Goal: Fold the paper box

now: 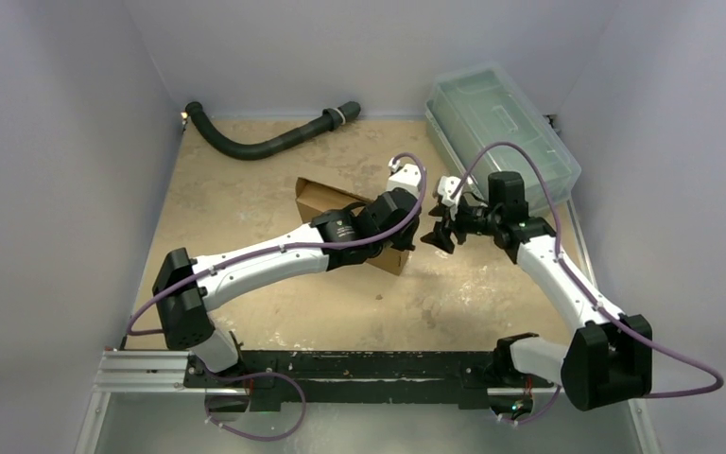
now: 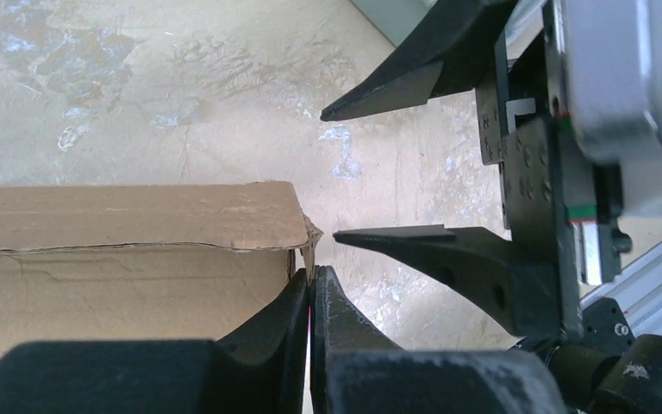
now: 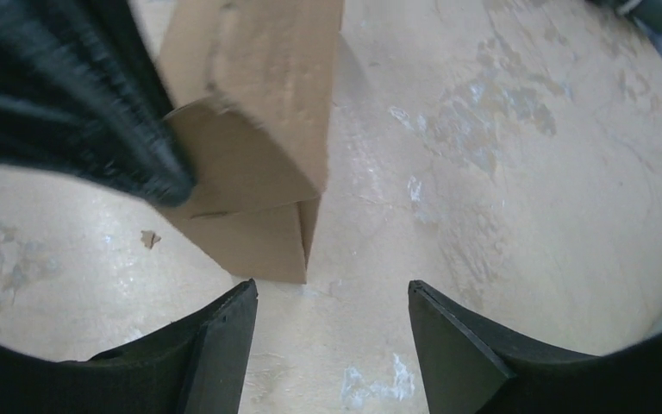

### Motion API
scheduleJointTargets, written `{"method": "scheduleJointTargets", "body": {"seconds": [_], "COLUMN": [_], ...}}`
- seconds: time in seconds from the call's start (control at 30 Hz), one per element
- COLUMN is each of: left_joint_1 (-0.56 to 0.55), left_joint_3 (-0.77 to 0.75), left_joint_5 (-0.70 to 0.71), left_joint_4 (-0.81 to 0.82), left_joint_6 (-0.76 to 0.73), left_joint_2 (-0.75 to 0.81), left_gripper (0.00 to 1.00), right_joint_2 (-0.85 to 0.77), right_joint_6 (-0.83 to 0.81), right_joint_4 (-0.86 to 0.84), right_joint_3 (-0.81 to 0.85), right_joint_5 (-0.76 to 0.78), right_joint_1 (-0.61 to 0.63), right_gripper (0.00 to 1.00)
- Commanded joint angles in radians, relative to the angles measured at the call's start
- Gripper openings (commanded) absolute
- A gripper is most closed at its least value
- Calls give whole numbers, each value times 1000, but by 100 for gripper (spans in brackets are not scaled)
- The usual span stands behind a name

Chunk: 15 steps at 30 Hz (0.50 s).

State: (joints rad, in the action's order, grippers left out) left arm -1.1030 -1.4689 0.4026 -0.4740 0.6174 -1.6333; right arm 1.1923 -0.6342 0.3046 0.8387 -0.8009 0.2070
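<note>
The paper box (image 1: 326, 200) stood partly folded on the table (image 1: 246, 208), well apart from the clear plastic bin (image 1: 501, 123), lying to the bin's left and closer to the arms' bases. The left gripper (image 2: 310, 289) was pinched tight on the thin cardboard wall at the end of the box that faced the bin. The right gripper (image 3: 329, 293) hung just off that same end, nearer the bin, its jaws spread wide with nothing between them and clear of the cardboard.
</note>
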Motion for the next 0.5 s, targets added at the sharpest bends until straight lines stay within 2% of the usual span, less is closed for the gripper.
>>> {"method": "scheduleJointTargets", "body": {"seconds": [0.0,0.17,0.3,0.47], "left_joint_1": [12,15,18,21], "left_joint_3": [17,22,25,36], "left_joint_5": [-31,-51,-69,-80], "left_joint_4": [16,4,3,8], "left_joint_6": [-41,-62,-62,-61], "left_joint_2": [72,75,73,83], "left_gripper": [0,0,0,0], "right_joint_2": [-44,-49,-66,-129], "right_joint_6": [-166,-156,-110,-58], "right_joint_4": [23,-14,-114,-332], "right_joint_3": [-34,-64,-125,-254], "right_joint_5": [-119,-159,-183,-193], "right_joint_1": [-2,0,15,50], "right_gripper": [69,70,71,87]}}
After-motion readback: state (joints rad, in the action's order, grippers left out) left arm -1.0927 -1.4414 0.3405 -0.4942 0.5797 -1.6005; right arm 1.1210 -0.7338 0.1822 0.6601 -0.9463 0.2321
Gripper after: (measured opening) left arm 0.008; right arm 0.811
